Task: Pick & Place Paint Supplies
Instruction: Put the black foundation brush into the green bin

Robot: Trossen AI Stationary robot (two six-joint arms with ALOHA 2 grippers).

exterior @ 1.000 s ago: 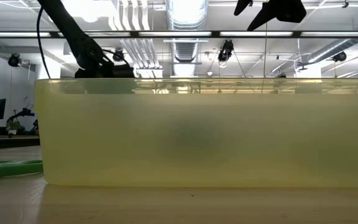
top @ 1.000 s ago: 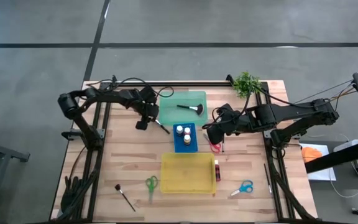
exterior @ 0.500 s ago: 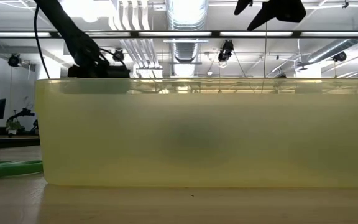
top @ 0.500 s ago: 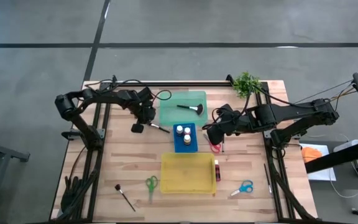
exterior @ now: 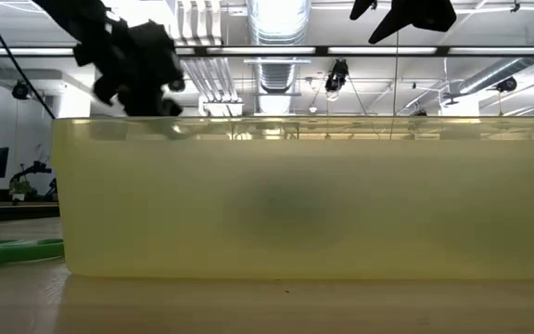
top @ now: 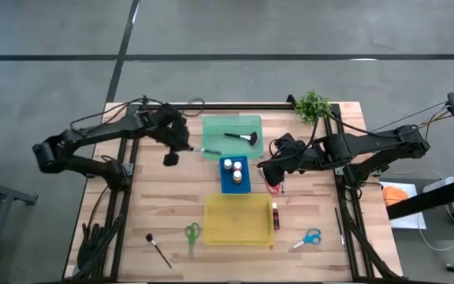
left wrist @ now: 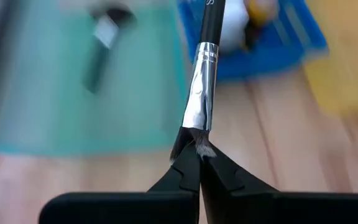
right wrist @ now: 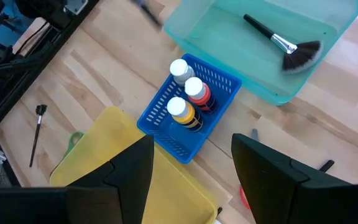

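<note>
Left gripper [left wrist: 199, 163] now raised, jaws pinching thin brush [left wrist: 205, 81] beside green tray [top: 232, 136], right gripper [right wrist: 191, 165] jaws spread

A green tray [top: 211, 146], blue tray [top: 246, 186], yellow tray [top: 236, 220] and leafy plant [top: 313, 105] sit on the wooden table [top: 148, 197].

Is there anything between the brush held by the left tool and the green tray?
Nothing visible. The left tool is shut on the brush at its bristle end, beside the green tray. The handle already points over the tray's edge. A fan brush lies inside, farther in.
</note>
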